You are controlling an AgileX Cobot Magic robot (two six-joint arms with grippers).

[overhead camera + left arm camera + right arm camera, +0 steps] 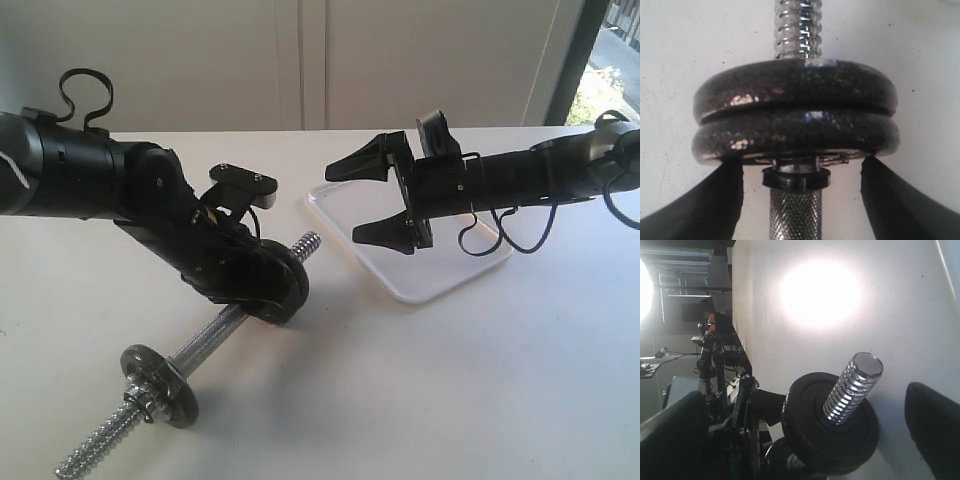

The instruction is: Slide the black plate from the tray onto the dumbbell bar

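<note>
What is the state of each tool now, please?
Left tool: open, astride the dumbbell bar, holding nothing.
Right tool: open, holding nothing.

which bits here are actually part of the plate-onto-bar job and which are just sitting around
In the job:
- black plate, on the bar
- bar
- tray
- left gripper

Just there:
- grey disc at the bar's other end
- right gripper, open, holding nothing

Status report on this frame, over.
Left gripper open, astride dumbbell bar. Right gripper open near tray. Black plate on bar. Nothing in the way.
</note>
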